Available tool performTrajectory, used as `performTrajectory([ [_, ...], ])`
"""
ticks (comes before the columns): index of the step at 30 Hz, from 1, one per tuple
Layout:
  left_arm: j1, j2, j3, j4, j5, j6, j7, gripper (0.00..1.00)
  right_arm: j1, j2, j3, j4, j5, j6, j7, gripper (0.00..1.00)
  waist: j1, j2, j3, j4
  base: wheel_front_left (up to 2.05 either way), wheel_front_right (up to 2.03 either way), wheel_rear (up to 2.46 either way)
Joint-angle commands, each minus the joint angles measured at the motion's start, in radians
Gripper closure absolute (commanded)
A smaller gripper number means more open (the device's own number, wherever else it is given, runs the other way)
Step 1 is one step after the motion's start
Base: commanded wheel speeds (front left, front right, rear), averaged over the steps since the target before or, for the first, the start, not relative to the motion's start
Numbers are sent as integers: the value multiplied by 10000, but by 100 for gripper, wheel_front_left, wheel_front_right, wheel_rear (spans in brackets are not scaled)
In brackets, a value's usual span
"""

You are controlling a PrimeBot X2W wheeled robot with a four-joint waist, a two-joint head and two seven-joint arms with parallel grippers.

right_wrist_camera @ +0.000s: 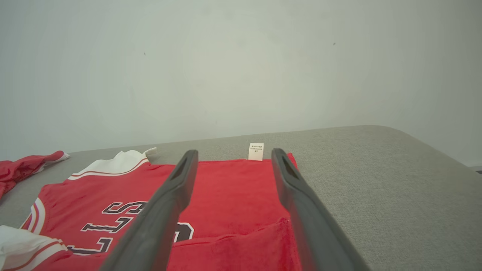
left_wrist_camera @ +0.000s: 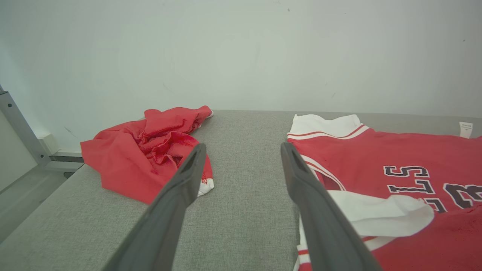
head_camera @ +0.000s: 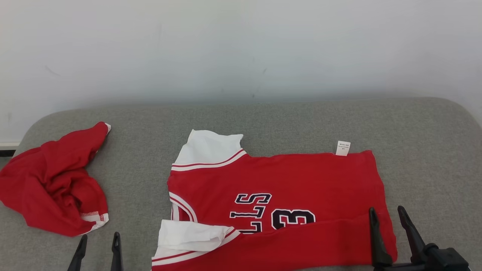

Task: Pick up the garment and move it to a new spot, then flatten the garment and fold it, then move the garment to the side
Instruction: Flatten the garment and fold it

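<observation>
**Jersey half folded on the grey pad, both pincers wide open and empty**

Biggest thing first: a plain white wall [head_camera: 241,45] runs across the back. In front of it is a grey fabric pad [head_camera: 301,120] with rounded corners, and everything sits on that.

The jersey [head_camera: 301,177] lies sideways in the middle-right of the pad, neck end toward the left and hem toward the right. It's red with white sleeves and red-and-white trim. The far sleeve sticks out flat toward the wall, and the near sleeve is flipped in over the body. The near long edge is folded up over the front, so it covers the bottom of the dark lettering and the number. The rest is pretty flat.

Over on the left, well apart from the jersey, there's a crumpled red heap [head_camera: 52,180] with a bit of white trim at its near edge.

The right gripper [head_camera: 386,209] is over the jersey's near right corner, fingers spread wide with nothing pinched between them. The tips don't touch the cloth.

The left gripper [head_camera: 99,236] is just as wide open and empty, over bare pad between the heap and the jersey.

Smallest bit: a little white label [head_camera: 343,148] pokes out of the jersey's far edge near the hem end.
</observation>
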Motion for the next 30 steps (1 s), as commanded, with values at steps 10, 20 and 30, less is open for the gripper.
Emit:
performTrajectory([
  [10, -2587, 1068, -192, 620, -83, -618, 292, 0, -2326, -1139, 532, 1767, 173, -25, 20, 0, 0, 0, 1157, -646, 0, 0, 0],
  [20, -6754, 2404, -1602, 1629, -1244, -763, 1482, 0, -6050, -1748, 1091, 4288, 466, -26, 88, 0, 0, 0, 3268, -1216, 0, 0, 0],
  [30, -10071, 3071, -4110, 3568, -3068, -768, 2341, 0, -8991, -2087, 2382, 6659, 352, -26, 552, 0, 0, 0, 4512, -1726, 0, 0, 0],
])
